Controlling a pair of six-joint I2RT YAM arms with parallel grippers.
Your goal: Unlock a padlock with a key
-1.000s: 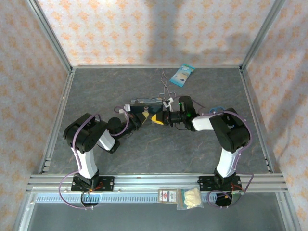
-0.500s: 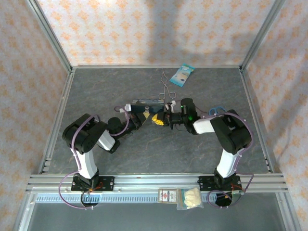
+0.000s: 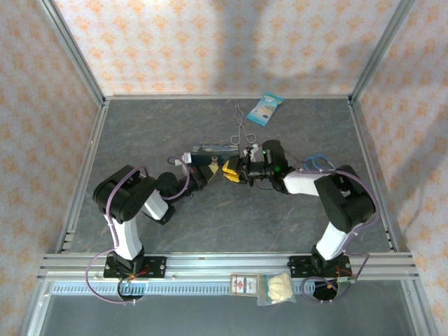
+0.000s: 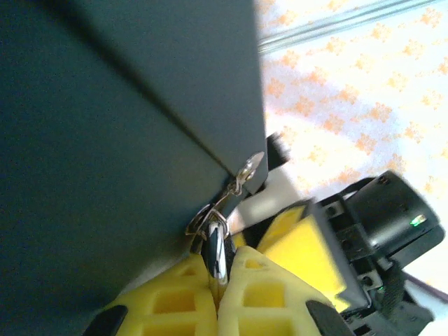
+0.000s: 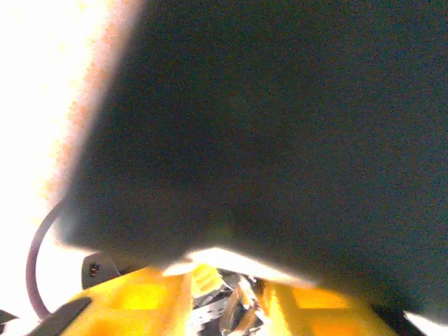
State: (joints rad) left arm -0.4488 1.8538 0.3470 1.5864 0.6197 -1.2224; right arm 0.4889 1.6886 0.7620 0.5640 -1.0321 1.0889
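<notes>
Mid-table (image 3: 280, 210), the left claw (image 4: 218, 262) presses its yellow fingers together on the padlock (image 4: 214, 241), a sliver of bright metal. It hangs from a small ring at the middle of the near side of the blue tin (image 3: 210, 149). The right claw (image 5: 231, 308) faces it from the right, fingers apart, with blurred metal between them.
</notes>
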